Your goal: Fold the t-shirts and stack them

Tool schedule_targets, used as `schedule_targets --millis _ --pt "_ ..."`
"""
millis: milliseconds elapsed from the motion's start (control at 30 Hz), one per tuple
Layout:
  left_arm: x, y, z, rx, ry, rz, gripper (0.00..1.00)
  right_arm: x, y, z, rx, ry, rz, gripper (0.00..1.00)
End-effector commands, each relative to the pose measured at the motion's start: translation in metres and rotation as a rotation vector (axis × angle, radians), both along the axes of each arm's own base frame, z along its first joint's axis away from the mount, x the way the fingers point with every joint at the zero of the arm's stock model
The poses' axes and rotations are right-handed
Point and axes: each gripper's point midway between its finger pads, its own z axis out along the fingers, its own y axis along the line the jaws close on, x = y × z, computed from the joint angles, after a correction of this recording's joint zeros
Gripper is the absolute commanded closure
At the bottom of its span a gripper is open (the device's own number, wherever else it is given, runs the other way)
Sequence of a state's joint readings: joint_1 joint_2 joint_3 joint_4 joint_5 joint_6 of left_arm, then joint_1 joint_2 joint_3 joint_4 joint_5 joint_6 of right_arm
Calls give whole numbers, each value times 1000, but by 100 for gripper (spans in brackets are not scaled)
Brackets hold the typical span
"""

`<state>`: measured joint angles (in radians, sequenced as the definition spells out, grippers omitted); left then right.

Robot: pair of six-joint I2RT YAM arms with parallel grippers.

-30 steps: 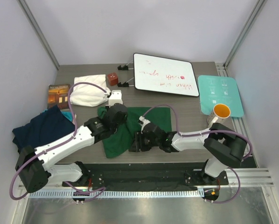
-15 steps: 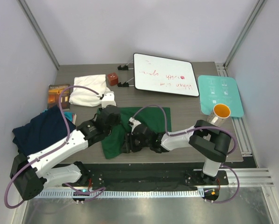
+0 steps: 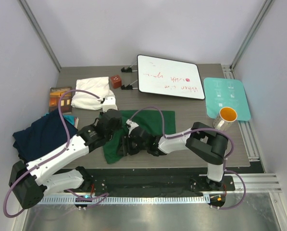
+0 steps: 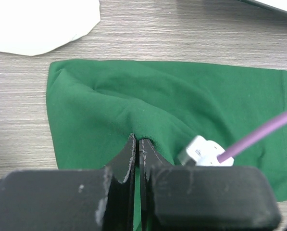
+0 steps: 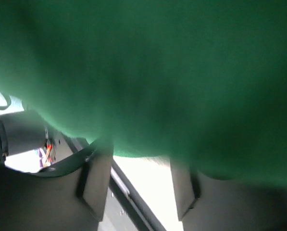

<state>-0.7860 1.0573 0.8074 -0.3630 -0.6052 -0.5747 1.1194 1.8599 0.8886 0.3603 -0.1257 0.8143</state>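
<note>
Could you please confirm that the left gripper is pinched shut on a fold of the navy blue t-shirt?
Not quite. The left gripper is pinched shut on a fold of the dark green t-shirt, as the left wrist view shows. The navy blue t-shirt lies apart at the table's left edge, untouched, in the top external view.

The right gripper (image 3: 124, 146) now sits further left over the dark green t-shirt (image 3: 157, 120), close to its left edge, and its arm reaches further across the table's near side. Its jaws stand wider apart than a second ago. The left gripper (image 4: 137, 144), pinching the cloth, is also a little further left and nearer, and the shirt's left part looks more bunched
</note>
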Motion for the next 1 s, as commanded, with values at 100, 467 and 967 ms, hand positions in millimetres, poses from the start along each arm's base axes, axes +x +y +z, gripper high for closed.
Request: schedule_targets --millis 100,467,967 --pt "-1 16 9 -7 -30 40 100 3 -4 -33 -116 -4 0 98" --pt "-7 38 19 -2 -55 102 100 37 -62 60 -191 -279 -151 99" --pt "-17 44 53 -99 -81 125 56 61 -136 266 -79 -592 -281 99"
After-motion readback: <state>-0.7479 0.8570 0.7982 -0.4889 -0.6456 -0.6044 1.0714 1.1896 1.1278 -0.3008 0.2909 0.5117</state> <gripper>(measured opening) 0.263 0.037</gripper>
